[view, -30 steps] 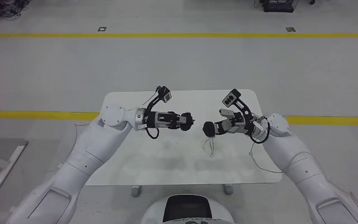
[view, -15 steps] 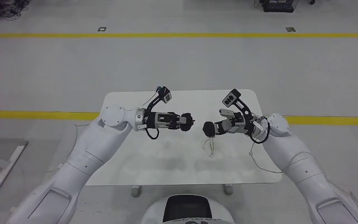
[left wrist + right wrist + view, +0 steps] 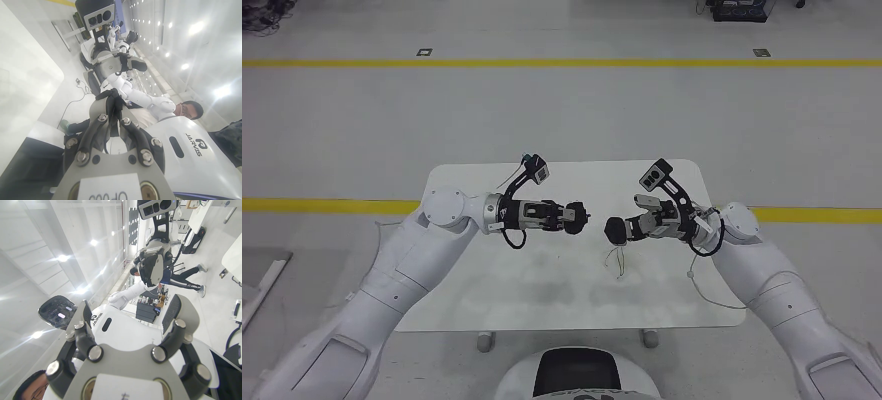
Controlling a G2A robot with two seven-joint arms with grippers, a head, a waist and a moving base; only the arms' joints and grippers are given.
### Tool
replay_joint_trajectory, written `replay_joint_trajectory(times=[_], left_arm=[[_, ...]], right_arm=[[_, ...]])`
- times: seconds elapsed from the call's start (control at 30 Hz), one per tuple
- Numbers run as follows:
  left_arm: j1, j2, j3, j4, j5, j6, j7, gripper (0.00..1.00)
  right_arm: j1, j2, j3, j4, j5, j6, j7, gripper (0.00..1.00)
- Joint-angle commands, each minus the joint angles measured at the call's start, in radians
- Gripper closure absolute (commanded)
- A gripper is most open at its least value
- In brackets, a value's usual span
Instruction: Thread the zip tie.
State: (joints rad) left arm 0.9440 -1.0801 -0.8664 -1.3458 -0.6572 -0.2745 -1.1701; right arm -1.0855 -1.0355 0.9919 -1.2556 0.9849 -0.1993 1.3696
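Well, the left gripper [image 3: 113,95] was clenched, its dark-padded fingers [image 3: 108,103] pressed tip to tip; whether anything thin was nipped between them could not be told. The right gripper [image 3: 130,311] was released, its ribbed fingers [image 3: 170,311] spread wide. Seen from above, both were held over the white table [image 3: 542,290], their tips pointing at each other, near but apart. The zip tie [image 3: 618,262] showed as a thin pale loop just beside the right gripper, on the side nearer the robot, and apart from the left gripper. Whether it lay on the table or hung above it could not be told.
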Motion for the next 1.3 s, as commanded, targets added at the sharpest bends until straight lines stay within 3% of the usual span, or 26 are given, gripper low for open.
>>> replay_joint_trajectory(times=[0.0,0.87,0.97,1.13,1.27], left_arm=[[0.0,0.0,0.0,0.0,0.0,0.0,0.0,1.0],[0.0,0.0,0.0,0.0,0.0,0.0,0.0,1.0],[-0.001,0.003,0.003,-0.01,0.078,0.007,0.035,1.0],[0.009,0.019,-0.034,0.006,0.148,-0.013,0.059,1.0],[0.028,0.038,-0.091,0.019,0.161,-0.033,0.057,1.0]], right_arm=[[0.0,0.0,0.0,0.0,0.0,0.0,0.0,0.0],[0.0,0.0,0.0,0.0,0.0,0.0,0.0,0.0],[0.0,0.0,0.0,0.0,0.0,0.0,0.0,0.0],[0.0,0.0,0.0,0.0,0.0,0.0,0.0,0.0],[0.0,0.0,0.0,0.0,0.0,0.0,0.0,0.0]])
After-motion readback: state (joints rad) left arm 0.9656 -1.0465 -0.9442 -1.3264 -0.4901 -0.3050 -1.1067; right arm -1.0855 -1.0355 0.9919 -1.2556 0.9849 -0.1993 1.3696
